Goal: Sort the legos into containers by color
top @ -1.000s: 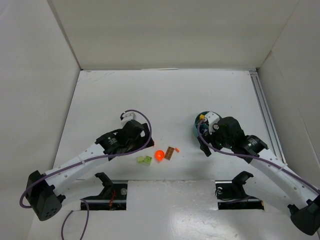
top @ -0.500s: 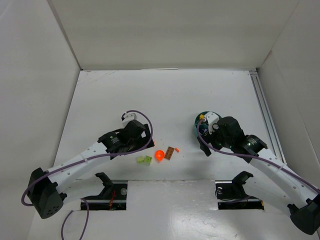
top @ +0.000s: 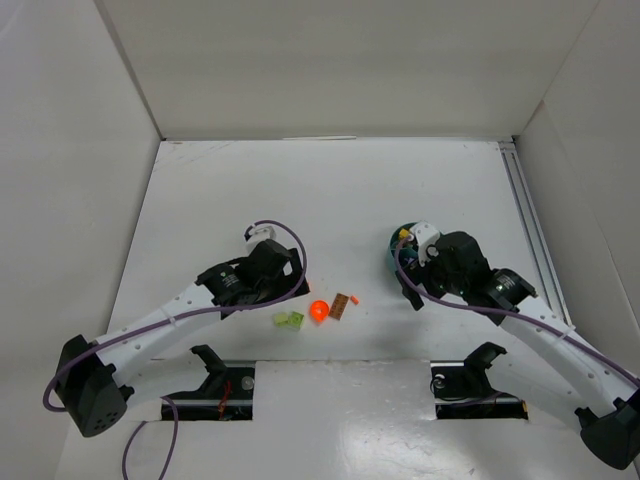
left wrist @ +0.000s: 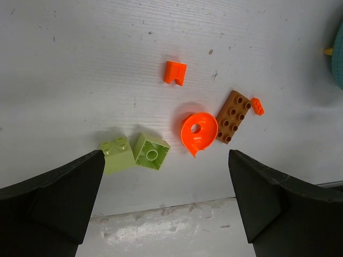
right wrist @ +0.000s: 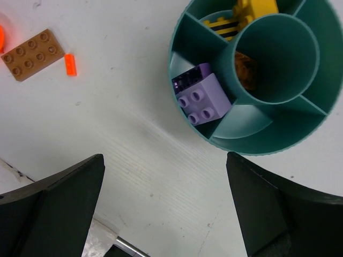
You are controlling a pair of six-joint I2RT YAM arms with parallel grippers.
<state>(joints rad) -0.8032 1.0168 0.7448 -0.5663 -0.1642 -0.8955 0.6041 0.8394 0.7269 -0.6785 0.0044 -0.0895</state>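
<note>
Left wrist view: your left claw [left wrist: 166, 190] is spread wide and empty above loose legos on the bench [left wrist: 80, 53]: two lime bricks [left wrist: 151, 151], round orange piece [left wrist: 198, 133], brown plate [left wrist: 232, 116], studs up, long axis diagonal. Your right claw [right wrist: 166, 198] is also wide and empty, beside the teal bowl [right wrist: 257, 147]; only its wrist view shows the purple brick [right wrist: 204, 99] and yellow brick [right wrist: 249, 10] in adjacent compartments.

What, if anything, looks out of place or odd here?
Only small things. One lime green brick lies tipped over, its hollow underside facing the camera, beside a second lime green brick lying on its side. Both, the round orange piece and the brown plate lie loose on the table, outside the teal bowl. Nothing looks broken.
</note>
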